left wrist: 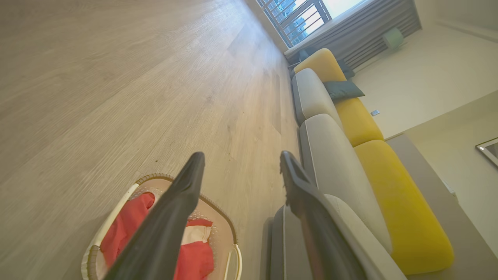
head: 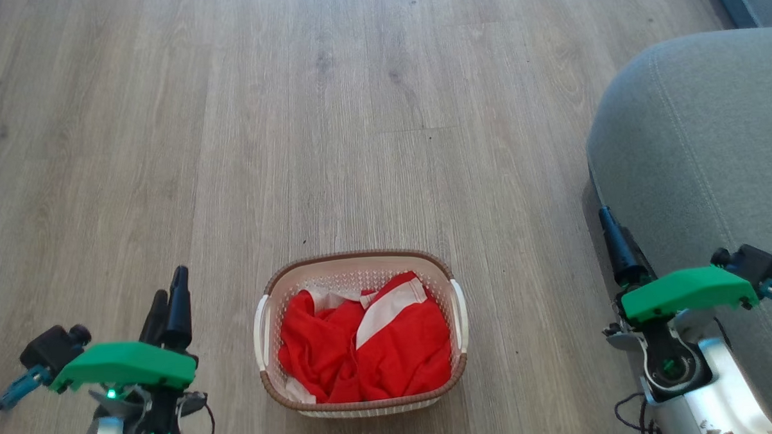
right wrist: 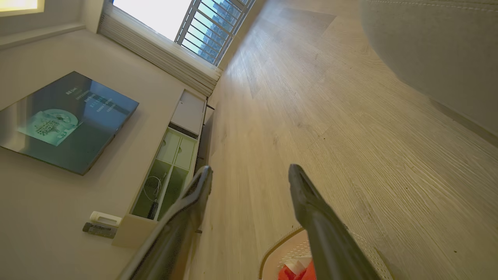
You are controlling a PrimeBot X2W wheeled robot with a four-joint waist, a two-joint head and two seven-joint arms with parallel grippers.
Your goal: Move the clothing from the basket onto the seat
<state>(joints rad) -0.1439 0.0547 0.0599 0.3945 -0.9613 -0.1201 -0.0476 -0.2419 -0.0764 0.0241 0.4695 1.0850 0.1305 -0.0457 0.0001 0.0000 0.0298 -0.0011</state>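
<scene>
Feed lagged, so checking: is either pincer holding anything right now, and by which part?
Nothing is held. The left pincer and right pincer are both open and empty; the clothing lies in the basket, ungrasped.

Perforated plastic basket (head: 360, 274), soft red cloth clothing (head: 390, 345), matt wood-grain floor (head: 292, 117)

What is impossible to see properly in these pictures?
- Head view: the base of the cream perforated plastic basket is hidden under the bright red and white clothing; garment count unclear.
- Head view: the grey-green upholstered sofa seat is cut off by the right edge.
- Right wrist view: the right gripper and bottom edge hide most of the basket.
</scene>
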